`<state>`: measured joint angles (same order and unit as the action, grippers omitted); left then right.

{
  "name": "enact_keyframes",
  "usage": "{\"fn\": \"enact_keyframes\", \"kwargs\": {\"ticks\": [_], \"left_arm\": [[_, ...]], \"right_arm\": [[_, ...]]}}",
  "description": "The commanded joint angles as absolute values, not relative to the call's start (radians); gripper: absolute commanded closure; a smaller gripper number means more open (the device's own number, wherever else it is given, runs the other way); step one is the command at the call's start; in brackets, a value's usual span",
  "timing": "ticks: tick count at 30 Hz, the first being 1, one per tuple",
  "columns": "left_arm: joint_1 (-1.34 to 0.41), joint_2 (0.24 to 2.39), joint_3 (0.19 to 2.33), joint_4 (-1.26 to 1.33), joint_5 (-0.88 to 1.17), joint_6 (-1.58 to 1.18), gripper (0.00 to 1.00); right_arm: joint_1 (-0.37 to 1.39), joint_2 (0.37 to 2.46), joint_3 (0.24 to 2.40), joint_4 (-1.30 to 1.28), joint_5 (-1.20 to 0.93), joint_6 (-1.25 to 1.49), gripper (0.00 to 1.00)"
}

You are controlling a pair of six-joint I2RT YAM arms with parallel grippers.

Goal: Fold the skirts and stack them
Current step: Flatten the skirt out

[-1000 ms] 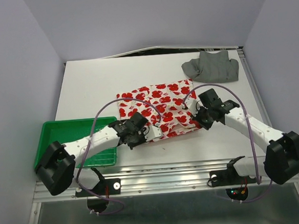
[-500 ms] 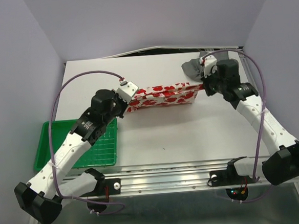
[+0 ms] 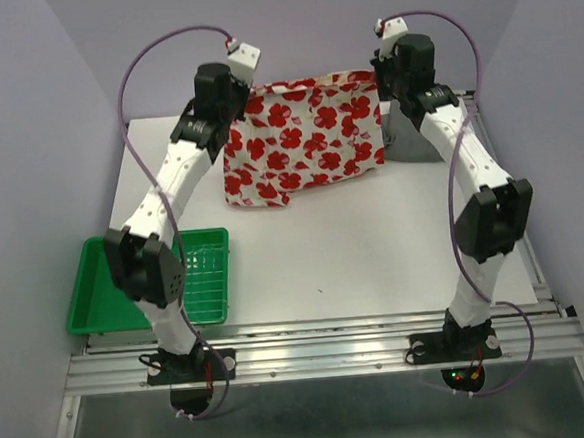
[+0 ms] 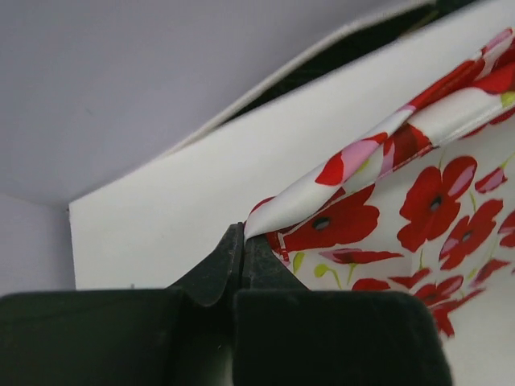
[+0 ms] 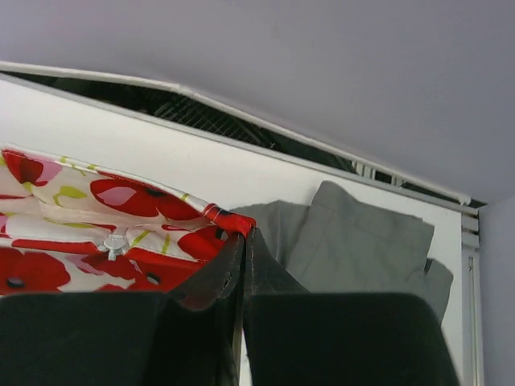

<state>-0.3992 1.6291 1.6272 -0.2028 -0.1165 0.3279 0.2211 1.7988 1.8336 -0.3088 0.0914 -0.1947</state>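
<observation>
Black fingers of the left gripper [image 4: 243, 233] are pinched tight on one top corner of the white skirt with red flowers [image 3: 306, 138], while the right gripper [image 5: 244, 235] is clamped on the other corner. Stretched between them, the skirt hangs at the upper centre of the overhead frame, over the white table [image 3: 354, 245]. The dark grey skirt [image 5: 362, 241] lies rumpled at upper right, the green tray [image 3: 208, 285] at lower left.

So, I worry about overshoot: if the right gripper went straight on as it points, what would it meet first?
Likely the back wall, beyond the tips of the right gripper, which pinches a corner of the floral skirt. Depth is unclear.
</observation>
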Motion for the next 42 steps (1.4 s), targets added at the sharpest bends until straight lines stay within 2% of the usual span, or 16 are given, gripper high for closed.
{"fn": "enact_keyframes", "kwargs": {"ticks": [1,4,7,10,13,20,25,33,42], "left_arm": [[-0.283,1.822,2.054,-0.184,-0.161,0.338,1.0],[-0.258,1.971,2.279,-0.192,-0.138,0.376,1.0],[-0.255,2.031,2.339,-0.095,-0.175,0.44,1.0],[-0.244,2.002,2.309,0.03,-0.184,0.446,1.0],[-0.229,1.91,2.156,0.133,-0.157,0.466,1.0],[-0.258,1.743,1.62,0.153,-0.032,0.56,1.0],[-0.386,1.643,1.231,0.146,-0.055,0.661,1.0],[-0.512,1.549,0.979,0.003,-0.094,0.606,1.0],[-0.584,1.402,0.902,-0.15,0.095,0.568,1.0]], "right_arm": [[0.172,1.983,2.165,-0.209,0.215,-0.238,0.99],[0.163,2.127,2.377,-0.177,0.221,-0.259,0.99],[0.163,2.196,2.462,-0.071,0.239,-0.282,0.99],[0.163,2.206,2.467,0.023,0.244,-0.264,0.99],[0.163,2.148,2.399,0.054,0.197,-0.226,0.99],[0.163,1.885,1.779,0.103,0.074,-0.261,0.99],[0.163,1.752,1.372,0.078,0.011,-0.302,0.99],[0.163,1.593,1.123,-0.054,-0.031,-0.353,0.99],[0.163,1.389,0.948,-0.225,-0.014,-0.462,0.99]]}}
